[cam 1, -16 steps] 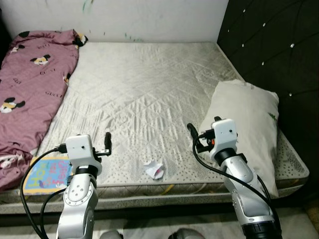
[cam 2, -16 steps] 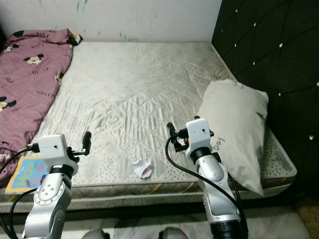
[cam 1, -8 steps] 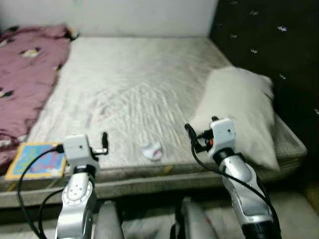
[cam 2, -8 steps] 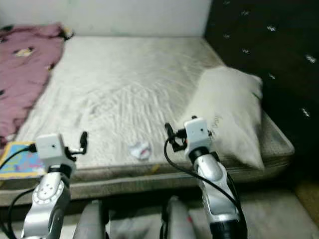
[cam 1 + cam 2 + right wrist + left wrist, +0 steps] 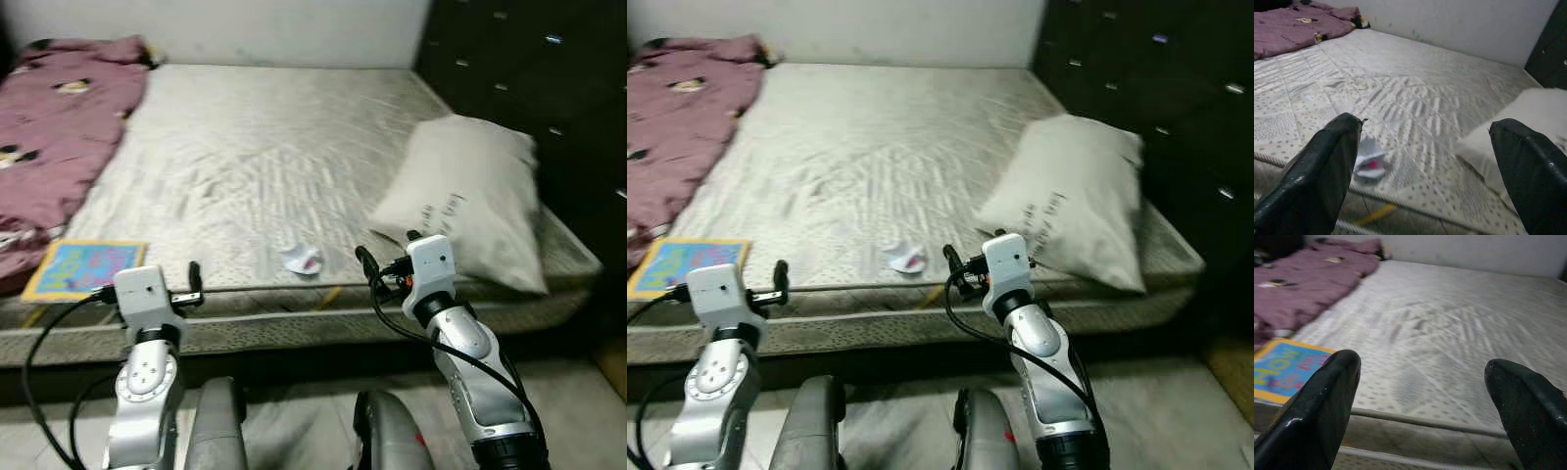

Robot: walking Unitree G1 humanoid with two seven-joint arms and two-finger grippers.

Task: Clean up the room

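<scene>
White crumpled wrapper point(image 5: 303, 259) sits near mattress point(image 5: 274, 147) front edge, between both grippers. Right gripper point(image 5: 1425, 161) wide, empty; left gripper point(image 5: 1422, 396) wide, empty. Risk: fingers shove wrapper off the edge, or snag the mattress cover.

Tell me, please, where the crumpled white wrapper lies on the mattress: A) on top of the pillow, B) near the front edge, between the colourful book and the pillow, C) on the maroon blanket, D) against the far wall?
B: the crumpled wrapper lies near the mattress front edge, with the colourful book to the robot's left and the pillow to its right.
</scene>
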